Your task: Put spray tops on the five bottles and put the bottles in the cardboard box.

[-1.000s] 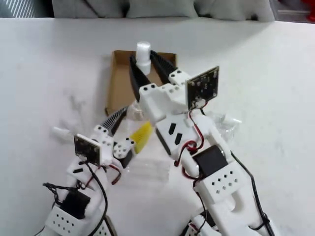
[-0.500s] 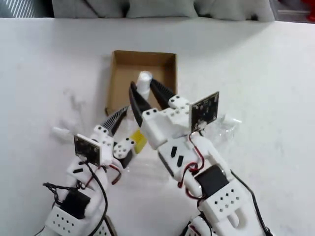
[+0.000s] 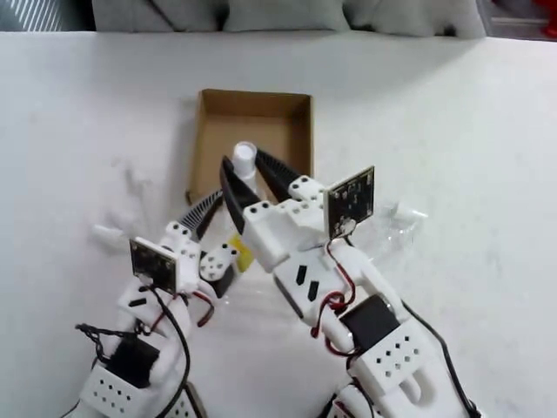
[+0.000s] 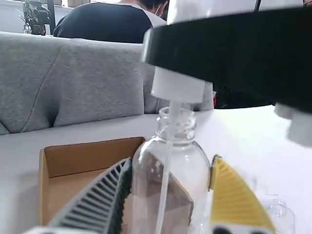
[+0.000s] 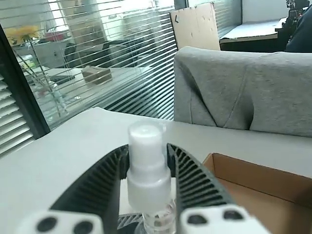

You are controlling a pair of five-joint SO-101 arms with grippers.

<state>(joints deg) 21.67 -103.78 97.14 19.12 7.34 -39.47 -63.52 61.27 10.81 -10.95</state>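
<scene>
Right pincer (image 3: 244, 167) lowered; spray top (image 5: 147, 168) clamped within, above bottle (image 4: 168, 170).

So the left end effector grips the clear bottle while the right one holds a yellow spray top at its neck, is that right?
Not quite. The spray top is white, not yellow, as the right wrist view shows. Otherwise yes: the left end effector grips the clear bottle while the right end effector holds the top at its neck.
</scene>
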